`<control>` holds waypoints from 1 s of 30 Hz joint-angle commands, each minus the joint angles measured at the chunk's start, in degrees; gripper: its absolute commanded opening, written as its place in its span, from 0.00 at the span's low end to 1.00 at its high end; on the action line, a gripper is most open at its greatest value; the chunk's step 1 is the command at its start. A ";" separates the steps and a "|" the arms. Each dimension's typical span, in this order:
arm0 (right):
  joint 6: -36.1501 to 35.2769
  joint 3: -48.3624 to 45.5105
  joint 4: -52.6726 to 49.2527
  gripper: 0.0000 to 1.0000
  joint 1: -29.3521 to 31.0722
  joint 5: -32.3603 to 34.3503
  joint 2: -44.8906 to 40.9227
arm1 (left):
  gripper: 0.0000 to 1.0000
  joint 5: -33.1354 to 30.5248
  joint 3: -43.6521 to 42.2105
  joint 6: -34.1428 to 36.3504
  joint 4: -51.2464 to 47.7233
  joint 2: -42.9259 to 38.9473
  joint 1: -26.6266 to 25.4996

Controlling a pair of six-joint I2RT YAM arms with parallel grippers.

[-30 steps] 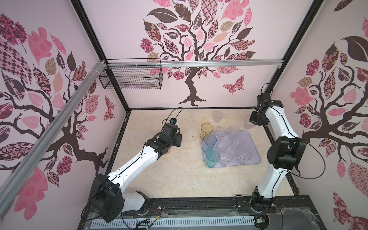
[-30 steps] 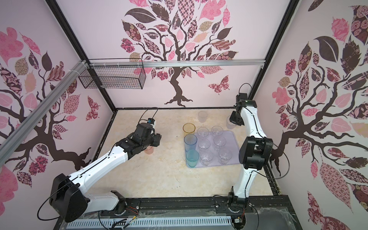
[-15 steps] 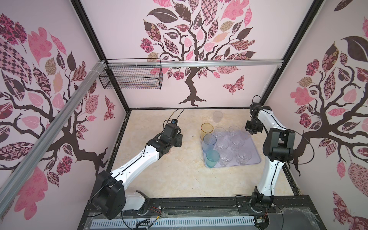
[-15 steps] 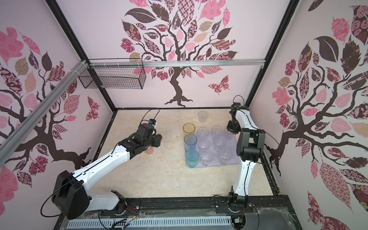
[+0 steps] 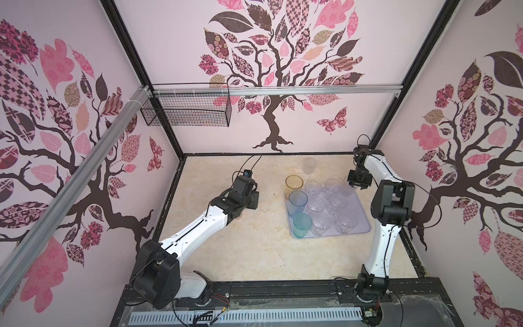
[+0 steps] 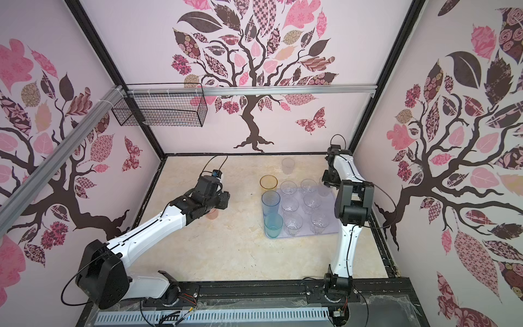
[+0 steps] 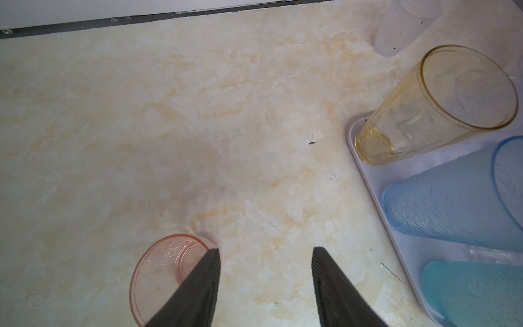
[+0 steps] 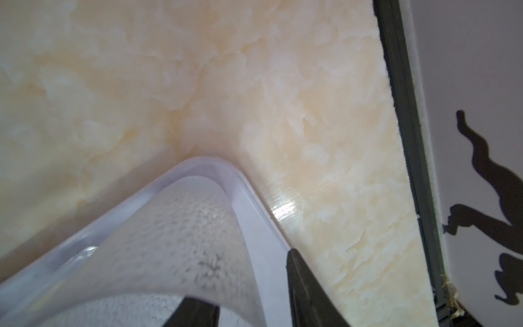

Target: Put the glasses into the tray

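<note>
- The right claw [image 8: 246, 276] is parted and grips nothing. One finger seems to be inside the frosted glass [image 8: 192, 226], and the other is outside with a gap to the wall.
- That glass stands in the tray [image 8: 252, 198], tight in a far corner against the low rim.
- Risk: if the claw pulls out at a slant, the inner finger may catch the thin wall. That could tip the glass over the rim onto the counter [image 5: 254, 254].
- The left claw [image 7: 266, 250] is about half open and empty.
- The pink glass [image 7: 161, 269] stands on the counter, well apart from the tray. It is not between the fingers but off to one side, with one finger overlapping its rim.
- Risk: closing from here would catch air or only the wall. Dropping straight down could land that finger on the rim and knock the glass over or skid it away. The claw likely needs to centre first.
- The amber glass [image 5: 294, 184] and blue glass [image 5: 298, 202] are tall and line the tray edge nearest the left arm. A low carry of the pink glass could clip them and topple them into the short ones behind.
- A clear glass [image 5: 309, 165] also waits on the counter beyond the tray.
- The tray is crowded, so a careless set-down could land on a neighbour's rim.
</note>
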 commanded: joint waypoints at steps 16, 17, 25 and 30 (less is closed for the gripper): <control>-0.75 16.03 -7.29 0.56 15.69 21.74 -12.41 | 0.57 -1.81 2.69 0.97 -3.91 -1.03 0.51; -0.74 16.28 -6.30 0.57 17.21 21.30 -12.35 | 0.57 -1.64 3.51 0.87 -4.83 -1.02 0.47; 4.61 20.68 3.91 0.57 20.03 0.89 -6.85 | 0.58 4.64 6.17 1.37 -5.21 -3.95 -1.59; 8.14 20.85 10.51 0.57 19.69 -3.85 -1.69 | 0.60 6.49 -3.55 6.91 7.36 -8.66 -5.82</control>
